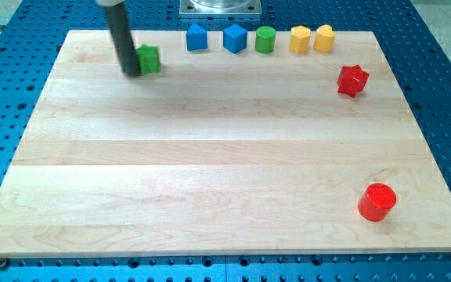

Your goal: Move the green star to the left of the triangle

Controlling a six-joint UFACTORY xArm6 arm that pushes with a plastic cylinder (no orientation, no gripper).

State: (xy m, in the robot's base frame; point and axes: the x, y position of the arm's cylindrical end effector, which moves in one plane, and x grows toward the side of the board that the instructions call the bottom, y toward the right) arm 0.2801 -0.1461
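One tip (132, 74) against green star (149, 59).

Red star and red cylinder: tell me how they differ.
The red star has points; the red cylinder is round. The red star sits near the view's top right, by the yellow blocks; the red cylinder stands alone near the bottom right. Both are red and far from my tip.

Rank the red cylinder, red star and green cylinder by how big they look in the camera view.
1. red cylinder, largest, though it sits nearest the view's bottom, so nearness may inflate it.
2. red star.
3. green cylinder, clearly smaller.
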